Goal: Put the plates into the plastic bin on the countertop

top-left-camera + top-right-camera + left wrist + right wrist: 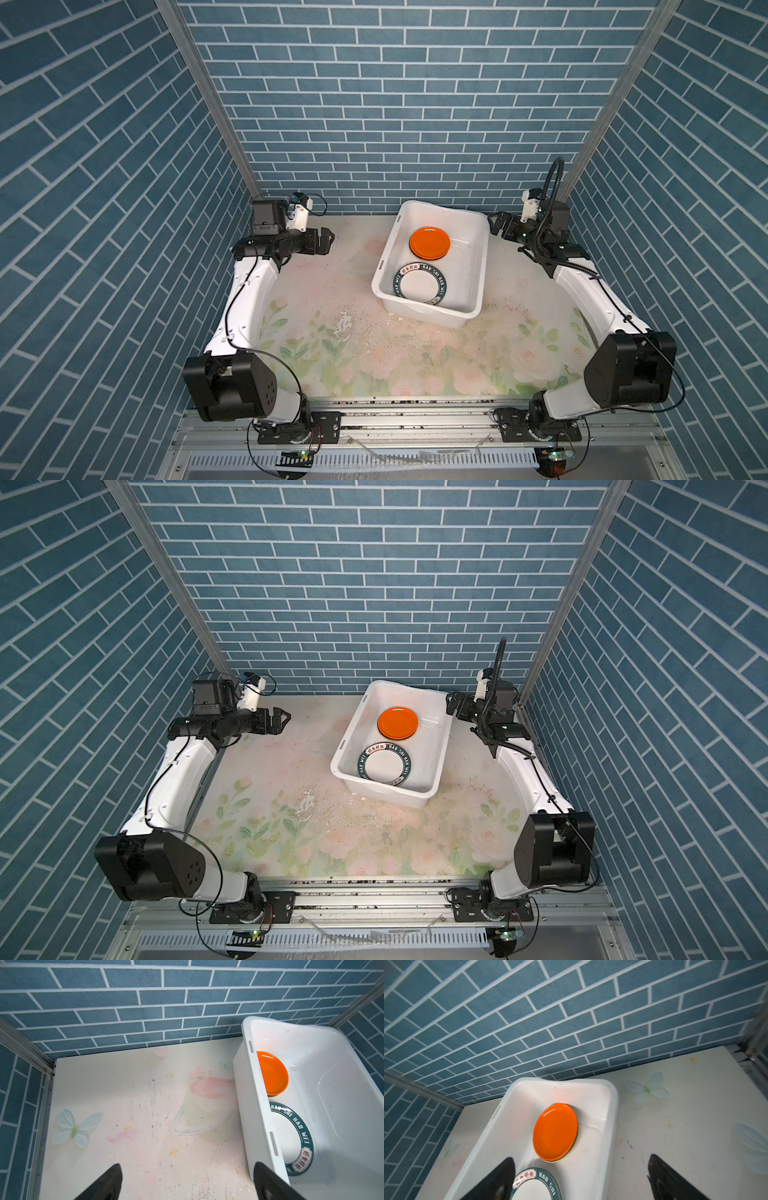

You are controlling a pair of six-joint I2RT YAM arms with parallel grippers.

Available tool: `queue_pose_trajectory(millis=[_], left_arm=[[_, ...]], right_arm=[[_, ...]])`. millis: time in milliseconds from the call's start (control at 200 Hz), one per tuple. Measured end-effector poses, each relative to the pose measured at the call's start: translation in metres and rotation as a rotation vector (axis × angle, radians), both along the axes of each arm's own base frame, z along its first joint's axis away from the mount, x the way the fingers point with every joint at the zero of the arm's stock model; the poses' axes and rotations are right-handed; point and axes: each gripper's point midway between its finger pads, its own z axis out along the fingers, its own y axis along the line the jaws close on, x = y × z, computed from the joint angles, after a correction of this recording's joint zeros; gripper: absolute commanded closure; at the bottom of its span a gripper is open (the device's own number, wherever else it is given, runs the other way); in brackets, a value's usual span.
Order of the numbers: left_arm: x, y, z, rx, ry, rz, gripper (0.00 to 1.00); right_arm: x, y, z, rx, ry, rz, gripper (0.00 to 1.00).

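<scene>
The white plastic bin (384, 253) (345, 737) stands at the back of the flowered countertop (332, 345), right of centre. Inside lie an orange plate (429, 242) (397, 722) (272, 1074) (555, 1132) on top of a cream edge, and a white plate with a lettered dark-green rim (419, 284) (384, 766) (299, 1126) (533, 1188). My left gripper (328, 241) (282, 720) (188, 1164) hangs open and empty, left of the bin. At the bin's far right corner, outside it, my right gripper (496, 224) (453, 704) (581, 1157) is open and empty.
Blue brick walls close in the back and both sides, with metal posts (220, 112) (602, 137) at the back corners. A metal rail (415, 419) carrying both arm bases runs along the front edge. The countertop is scratched and speckled near its middle.
</scene>
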Motion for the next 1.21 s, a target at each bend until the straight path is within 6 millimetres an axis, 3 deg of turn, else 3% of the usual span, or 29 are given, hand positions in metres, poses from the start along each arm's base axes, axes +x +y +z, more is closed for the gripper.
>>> queue_pose_trajectory(millis=[225,485,690,770,920,1065,1205], left_arm=[[0.002,0.017,-0.037,-0.01,-0.051,0.118,0.0],[0.006,0.026,-0.071,-0.041,-0.077,0.204,0.0],[-0.003,0.036,-0.11,-0.025,-0.063,0.265,0.0],[-0.008,0.042,-0.122,-0.002,-0.048,0.285,0.0],[-0.013,0.046,-0.122,0.011,-0.061,0.303,0.0],[-0.026,0.048,-0.114,-0.023,-0.107,0.327,0.0],[-0.037,0.056,-0.121,-0.059,-0.113,0.374,0.0]], right_arm=[[-0.029,-0.058,-0.044,-0.09,0.024,-0.207,0.01],[-0.077,-0.088,-0.1,-0.198,-0.019,-0.327,0.01],[-0.108,-0.105,-0.13,-0.279,-0.103,-0.395,0.01],[-0.11,-0.108,-0.131,-0.302,-0.124,-0.408,0.01],[-0.113,-0.115,-0.129,-0.323,-0.173,-0.444,0.01],[-0.121,-0.119,-0.151,-0.347,-0.154,-0.445,0.01],[-0.121,-0.12,-0.166,-0.353,-0.14,-0.436,0.01]])
